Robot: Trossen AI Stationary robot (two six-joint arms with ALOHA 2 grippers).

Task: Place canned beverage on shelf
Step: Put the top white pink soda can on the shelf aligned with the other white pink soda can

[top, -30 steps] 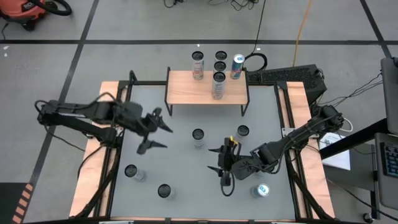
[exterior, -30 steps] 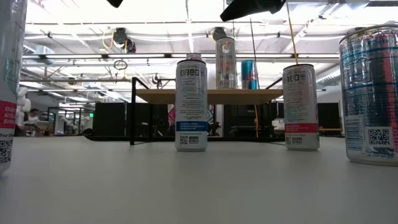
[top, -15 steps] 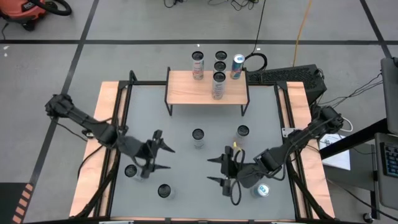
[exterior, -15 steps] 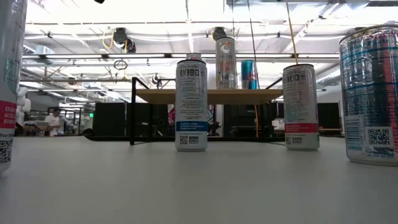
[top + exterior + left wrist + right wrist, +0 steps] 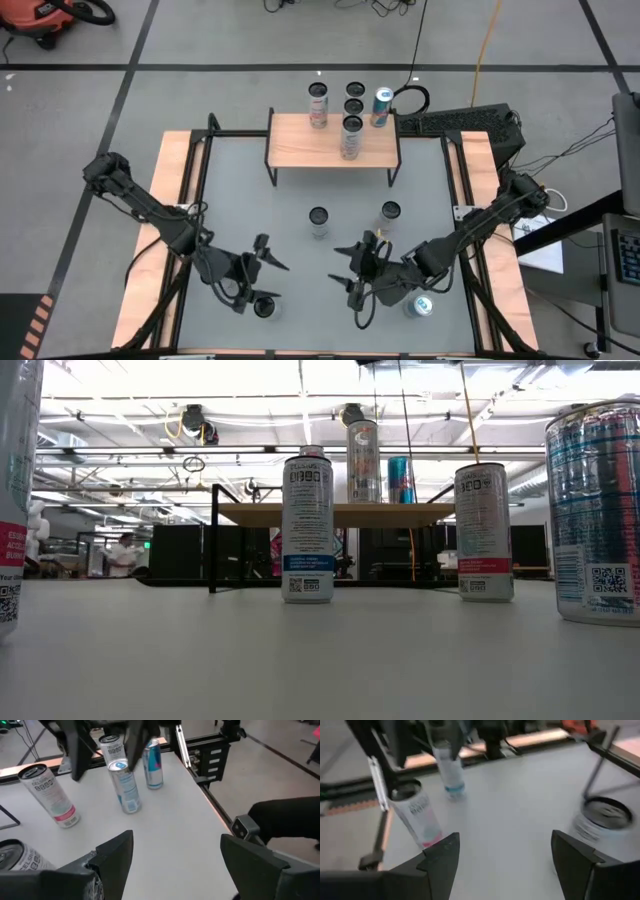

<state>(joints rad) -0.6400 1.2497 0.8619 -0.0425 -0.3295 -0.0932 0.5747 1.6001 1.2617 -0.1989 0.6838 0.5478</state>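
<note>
Light wood shelf top (image 5: 330, 140) on black metal legs, glossy metal cans (image 5: 307, 525), matt grey table (image 5: 300, 190)

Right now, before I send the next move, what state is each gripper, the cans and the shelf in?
left gripper: open, empty, over the table's near left.
right gripper: open, empty, over the table's near right.
shelf: upright, five cans on it.
cans on shelf: upright.
table cans: upright, untouched.
floor cans: none.

Shelf (image 5: 310, 142) bears five cans (image 5: 351, 136); table (image 5: 300, 205) perhaps five.
</note>
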